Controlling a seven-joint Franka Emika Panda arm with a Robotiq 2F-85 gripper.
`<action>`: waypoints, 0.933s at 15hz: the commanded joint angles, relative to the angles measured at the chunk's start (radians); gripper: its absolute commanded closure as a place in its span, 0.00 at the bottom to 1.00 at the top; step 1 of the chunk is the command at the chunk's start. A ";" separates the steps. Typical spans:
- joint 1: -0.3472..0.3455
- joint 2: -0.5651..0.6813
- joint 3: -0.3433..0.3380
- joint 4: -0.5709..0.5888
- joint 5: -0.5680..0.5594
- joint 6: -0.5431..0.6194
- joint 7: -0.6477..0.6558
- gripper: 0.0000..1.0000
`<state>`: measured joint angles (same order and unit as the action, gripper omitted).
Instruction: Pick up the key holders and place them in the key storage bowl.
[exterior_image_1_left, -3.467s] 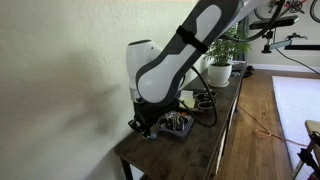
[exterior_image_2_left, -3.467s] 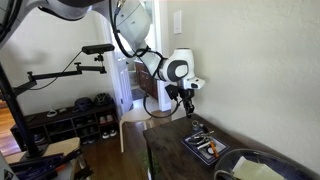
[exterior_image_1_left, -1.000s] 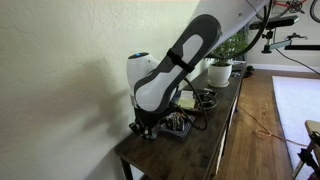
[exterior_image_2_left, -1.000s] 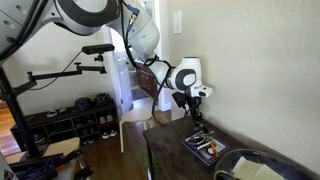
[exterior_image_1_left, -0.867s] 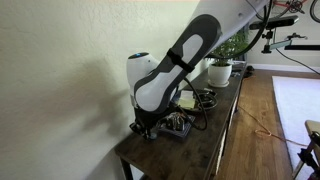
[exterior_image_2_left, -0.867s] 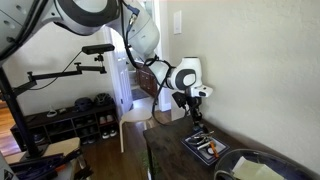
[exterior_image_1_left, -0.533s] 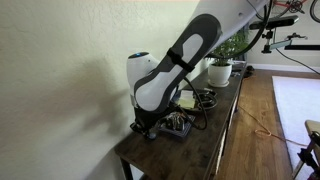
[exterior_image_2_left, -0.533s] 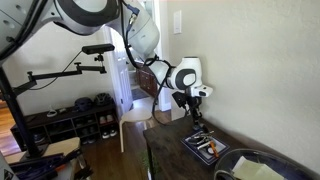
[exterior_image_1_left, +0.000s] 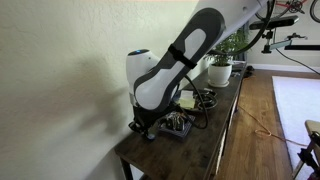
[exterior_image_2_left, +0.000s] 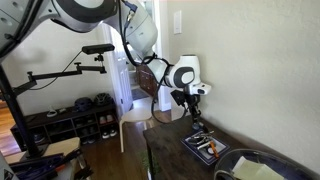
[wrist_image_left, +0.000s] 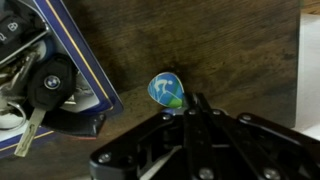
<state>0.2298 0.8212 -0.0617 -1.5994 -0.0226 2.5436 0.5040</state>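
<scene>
In the wrist view a small blue-and-green teardrop key holder (wrist_image_left: 165, 90) sits over the dark wood table, just right of the key storage bowl (wrist_image_left: 98, 88). The bowl is a dark squarish tray holding keys and a black fob (wrist_image_left: 50, 82). My gripper (wrist_image_left: 190, 101) is shut, its tips pinching the key holder's lower right edge. In both exterior views the gripper (exterior_image_2_left: 191, 112) (exterior_image_1_left: 146, 129) hangs low by the wall end of the tray (exterior_image_2_left: 192, 144) (exterior_image_1_left: 181, 129). No pale silvery trinket shows.
The narrow dark table (exterior_image_1_left: 215, 140) runs along the wall. Cables (exterior_image_1_left: 206, 100) and a potted plant (exterior_image_1_left: 222, 55) stand behind the tray. A large dark round dish (exterior_image_2_left: 258, 168) lies past the tray's other end. The table's edge (wrist_image_left: 308, 60) is close.
The gripper came down toward the table beside the tray since 3.5 s ago. Over the last half second the arm has shifted slightly.
</scene>
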 joint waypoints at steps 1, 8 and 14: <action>0.014 -0.116 0.000 -0.138 0.011 0.054 -0.024 0.95; 0.028 -0.243 -0.003 -0.250 0.002 0.102 -0.018 0.95; 0.033 -0.332 -0.018 -0.320 -0.016 0.109 0.001 0.95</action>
<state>0.2497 0.5821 -0.0604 -1.8152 -0.0256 2.6210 0.5016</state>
